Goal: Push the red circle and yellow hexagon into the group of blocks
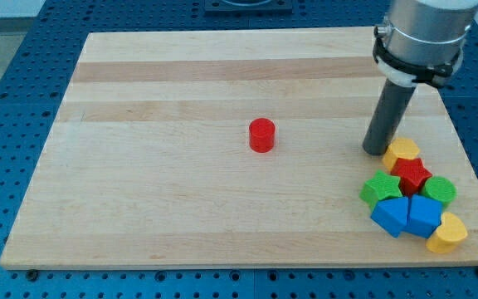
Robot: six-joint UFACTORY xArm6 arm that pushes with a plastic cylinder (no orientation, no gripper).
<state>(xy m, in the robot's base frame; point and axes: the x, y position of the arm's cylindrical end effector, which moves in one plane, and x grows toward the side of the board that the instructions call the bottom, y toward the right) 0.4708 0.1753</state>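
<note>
Camera view, single frame. Landmark for all positions: the red circle (261, 134), a short red cylinder standing upright, alone, near the middle of the wooden desk (181, 91).

Well to the view's right of the red circle, my tip (378, 151) rests on the desk. It touches, or very nearly touches, the yellow hexagon (402, 153) on that block's left side. No claw is fitted; the arm ends in a plain dark rod, so there is nothing to open or close.

The yellow hexagon sits at the top of a tight cluster lying to the right of and below the red circle. Cluster contents, top to bottom: a red star (412, 175), touching the hexagon; a green block (381, 190) and a green cylinder (440, 191) on either side of the star; two blue blocks (390, 215) (424, 214) side by side; a yellow heart-like block (446, 233) at the lower right corner.

The red circle is well apart from every other block.
</note>
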